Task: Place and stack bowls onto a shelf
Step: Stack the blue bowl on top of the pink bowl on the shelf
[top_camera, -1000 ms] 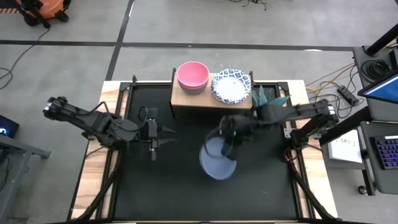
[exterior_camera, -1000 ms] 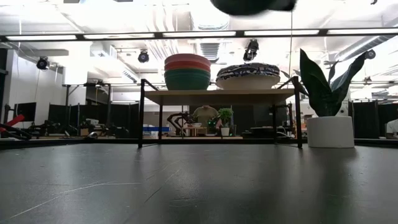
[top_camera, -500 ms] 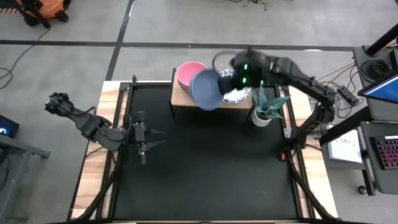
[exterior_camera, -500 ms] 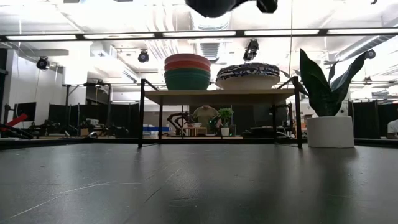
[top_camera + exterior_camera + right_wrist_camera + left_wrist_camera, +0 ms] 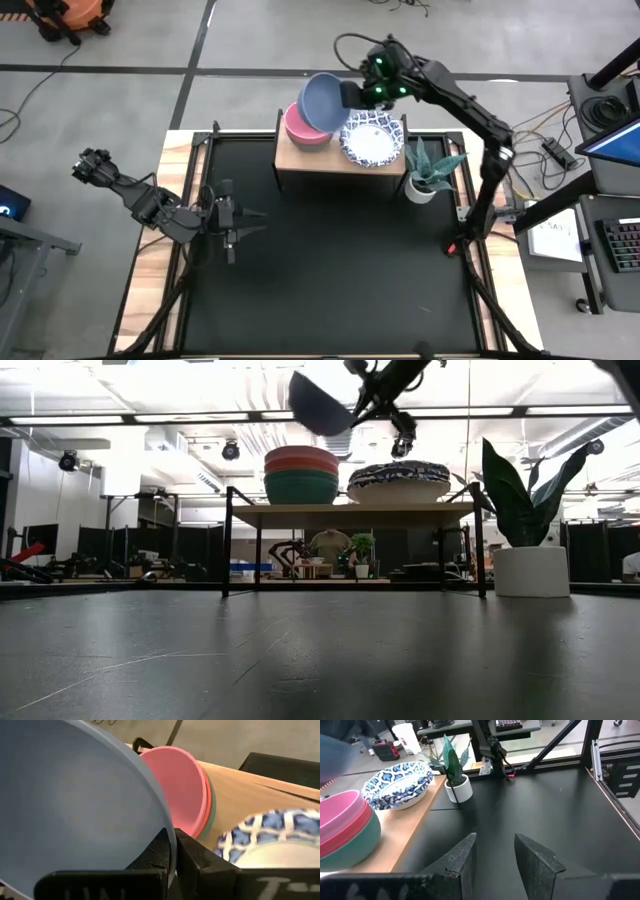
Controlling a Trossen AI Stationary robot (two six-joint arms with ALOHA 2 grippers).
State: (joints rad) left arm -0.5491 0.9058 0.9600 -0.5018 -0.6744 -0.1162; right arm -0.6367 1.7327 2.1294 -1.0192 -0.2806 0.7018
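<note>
We see the right gripper (image 5: pixel 348 96) clamped on the rim of the slate-blue bowl (image 5: pixel 322 102), holding it tilted in the air above the pink bowl (image 5: pixel 303 130) that tops the stack on the shelf (image 5: pixel 330 160) at the counter's (image 5: pixel 330 280) twelve o'clock edge. At three o'clock of that stack sit the white blue-patterned bowls (image 5: pixel 372 138). Near the counter's nine o'clock side, the left gripper (image 5: pixel 252 215) waits with fingers partly apart, holding nothing.

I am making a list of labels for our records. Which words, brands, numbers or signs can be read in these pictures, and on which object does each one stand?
No text can be read for certain.
Raised letters on the right gripper, which holds the slate-blue bowl: cut off by the picture's edge, unreadable.
White sheet beside the table: marks too small to read.
Bowls on the shelf: patterns only, no words.
</note>
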